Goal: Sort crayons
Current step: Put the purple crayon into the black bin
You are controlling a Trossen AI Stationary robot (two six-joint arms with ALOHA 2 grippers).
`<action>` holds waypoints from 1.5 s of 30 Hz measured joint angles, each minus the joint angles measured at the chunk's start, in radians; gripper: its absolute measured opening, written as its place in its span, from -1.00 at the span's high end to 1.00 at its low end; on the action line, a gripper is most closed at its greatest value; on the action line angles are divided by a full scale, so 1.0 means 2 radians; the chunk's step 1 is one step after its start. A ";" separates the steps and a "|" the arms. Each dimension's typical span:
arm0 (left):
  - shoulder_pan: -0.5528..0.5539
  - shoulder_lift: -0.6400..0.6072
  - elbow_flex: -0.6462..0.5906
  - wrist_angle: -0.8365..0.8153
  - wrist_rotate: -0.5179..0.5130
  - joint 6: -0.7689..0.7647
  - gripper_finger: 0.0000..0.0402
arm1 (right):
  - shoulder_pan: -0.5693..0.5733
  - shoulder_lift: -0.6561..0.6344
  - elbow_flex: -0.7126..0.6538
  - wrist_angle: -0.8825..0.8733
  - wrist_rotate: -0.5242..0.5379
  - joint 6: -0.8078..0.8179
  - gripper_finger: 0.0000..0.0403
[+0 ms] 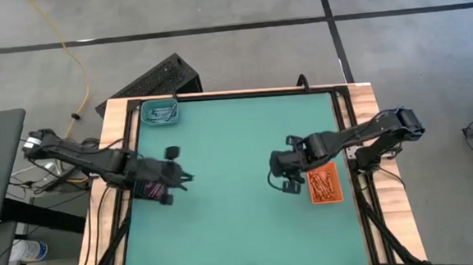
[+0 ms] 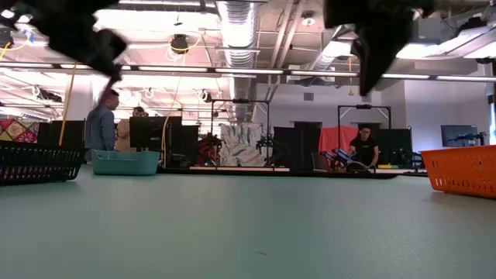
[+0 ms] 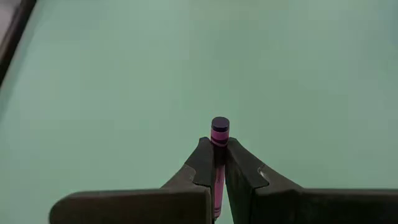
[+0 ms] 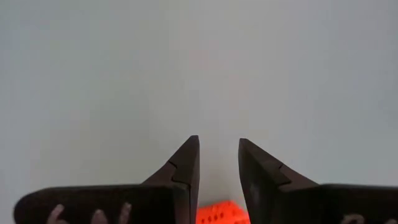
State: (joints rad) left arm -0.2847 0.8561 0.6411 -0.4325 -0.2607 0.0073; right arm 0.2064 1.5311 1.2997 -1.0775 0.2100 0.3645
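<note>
My left gripper (image 1: 187, 178) (image 3: 219, 148) hovers over the table's left part and is shut on one purple crayon (image 3: 219, 132). Just beside it, at the left edge, is the black tray (image 1: 151, 190) holding purple crayons. The teal tray (image 1: 161, 113) at the far left holds pale crayons. The orange tray (image 1: 324, 183) at the right holds orange crayons. My right gripper (image 1: 279, 181) (image 4: 219, 149) is open and empty, raised above the table just left of the orange tray. My left gripper pinches the purple crayon between its two fingers (image 3: 202, 163). The crayon lies along the fingers, and its dark-banded end (image 3: 219, 124) sticks out past the fingertips. It is lifted clear of the green table; its other end is hidden between the fingers.
The green table top (image 1: 237, 149) between the two arms is bare. In the low view the black tray (image 2: 39, 163), teal tray (image 2: 125, 162) and orange tray (image 2: 462, 171) stand along the far side. People stand in the room beyond the table.
</note>
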 joint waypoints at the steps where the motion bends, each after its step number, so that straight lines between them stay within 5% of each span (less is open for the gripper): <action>1: -0.015 -0.008 0.000 -0.037 -0.026 -0.041 1.00 | 0.005 0.000 -0.008 0.000 0.000 0.009 0.49; 6: -0.070 -0.020 0.000 -0.155 -0.130 -0.228 1.00 | 0.022 0.000 -0.032 -0.001 0.000 0.052 0.49; 10: -0.101 -0.020 0.000 -0.200 -0.162 -0.312 1.00 | 0.033 0.000 -0.039 0.000 0.001 0.075 0.49; 27: -0.231 -0.020 -0.001 -0.369 -0.137 -0.609 1.00 | 0.081 0.000 -0.039 0.004 0.044 0.103 0.49; 45: -0.260 -0.019 -0.028 -0.360 -0.143 -0.676 0.98 | 0.080 0.000 -0.039 0.005 0.054 0.111 0.49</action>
State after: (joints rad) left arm -0.8043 0.8188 0.5850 -1.1526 -0.5465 -1.3454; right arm 0.3672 1.5314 1.2217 -1.0683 0.3172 0.5861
